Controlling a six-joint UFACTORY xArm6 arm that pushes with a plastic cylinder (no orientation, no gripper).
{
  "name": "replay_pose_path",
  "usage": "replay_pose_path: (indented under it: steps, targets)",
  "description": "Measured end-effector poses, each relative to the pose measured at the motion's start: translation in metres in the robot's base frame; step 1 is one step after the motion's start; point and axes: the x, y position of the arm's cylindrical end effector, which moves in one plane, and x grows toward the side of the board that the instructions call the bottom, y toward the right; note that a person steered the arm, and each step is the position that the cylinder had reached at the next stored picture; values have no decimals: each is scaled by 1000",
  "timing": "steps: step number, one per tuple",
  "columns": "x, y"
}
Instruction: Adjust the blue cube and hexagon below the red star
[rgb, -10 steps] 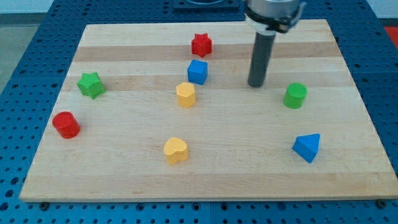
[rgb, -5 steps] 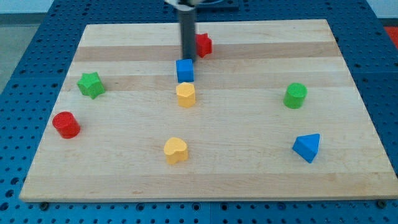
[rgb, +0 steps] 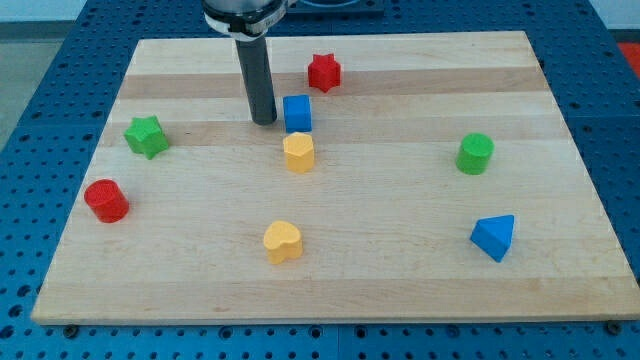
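Camera view shows our tip (rgb: 264, 121) just beside the blue cube (rgb: 297, 112), on its left (no gripper fitted; the rod grasps nothing). We note the cube lies below and left of the red star (rgb: 323, 72), with the yellow hexagon (rgb: 298, 152) directly beneath.

Bright, even overhead light on my feed; the wooden board (rgb: 400, 260) shows no glare. Blocks cast only faint, short shadows, e.g. the blue cube (rgb: 297, 112). Just left of that cube, my tip (rgb: 264, 121) is sharp, but the rod's top looks slightly soft. Edges undistorted.
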Motion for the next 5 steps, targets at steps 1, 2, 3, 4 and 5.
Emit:
replay_pose_path:
  steps: [1,2,3,4,5]
  targets:
    - [-6,30]
    - [0,-28]
    - [55,-41]
    - [78,-1]
    - [76,21]
